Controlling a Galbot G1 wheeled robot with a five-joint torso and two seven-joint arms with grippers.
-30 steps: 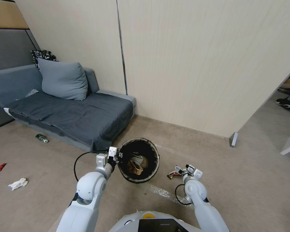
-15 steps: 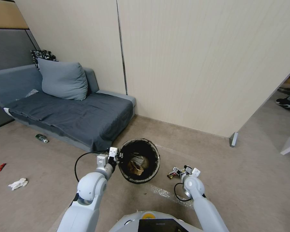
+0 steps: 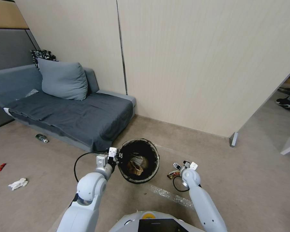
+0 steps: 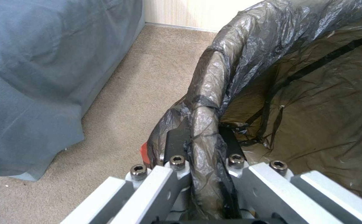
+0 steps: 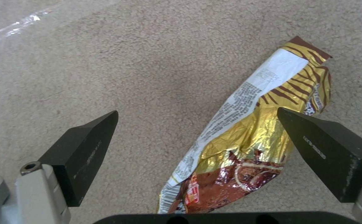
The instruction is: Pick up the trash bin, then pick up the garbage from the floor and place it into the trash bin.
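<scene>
Beige carpet point(image 3: 248, 180) runs from the grey fabric sofa point(image 3: 71, 119) on my far left to the pale panelled wall point(image 3: 199, 64). Starting at the left, my left gripper point(image 4: 204, 146) is clamped on the rim of the small round trash bin lined with a dark crinkled plastic bag point(image 3: 139, 160), one finger outside the rim and one inside, holding the bin tilted with its mouth toward me. To its right, my right gripper point(image 5: 197, 137) hangs low over the floor, jaws spread wide and holding nothing. The gold-and-brown foil snack wrapper point(image 5: 247, 137) lies flat on the carpet between them, crowding the finger on one side. Its long axis runs diagonally across the gap, so I judge closing here would pinch it across its width. The right arm is plainly nearer to it.
</scene>
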